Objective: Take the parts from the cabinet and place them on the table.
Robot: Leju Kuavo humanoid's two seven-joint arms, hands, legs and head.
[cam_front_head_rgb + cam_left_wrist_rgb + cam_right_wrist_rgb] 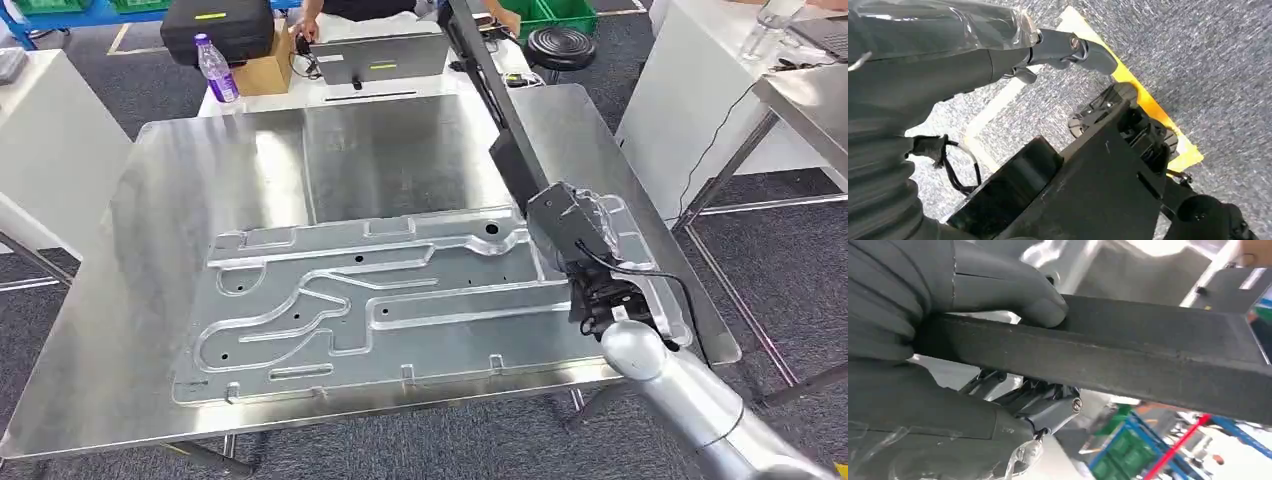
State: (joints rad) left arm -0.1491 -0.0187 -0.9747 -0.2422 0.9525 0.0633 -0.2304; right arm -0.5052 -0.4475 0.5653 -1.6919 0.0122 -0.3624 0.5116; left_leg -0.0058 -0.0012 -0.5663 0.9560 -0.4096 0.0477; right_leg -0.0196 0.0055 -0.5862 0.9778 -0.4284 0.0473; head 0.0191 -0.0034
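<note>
The right hand [973,340] grips one long matte black square bar [1148,355], thumb on top and fingers beneath. In the head view the bar [490,90] slants toward eleven o'clock over one large stamped, ribbed silver sheet-metal panel [380,300] lying flat on the brushed steel table [150,200]. The left hand [1063,47] hangs over grey carpet [1198,60], fingers open and holding nothing.

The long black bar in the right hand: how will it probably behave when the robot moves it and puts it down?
The black bar looks stiff: it runs straight from the right hand with no sag. Being long and held near one end, it may lever against the grip. Its flat faces in the right wrist view suggest it will not roll on the metal table, though it might slide.
</note>
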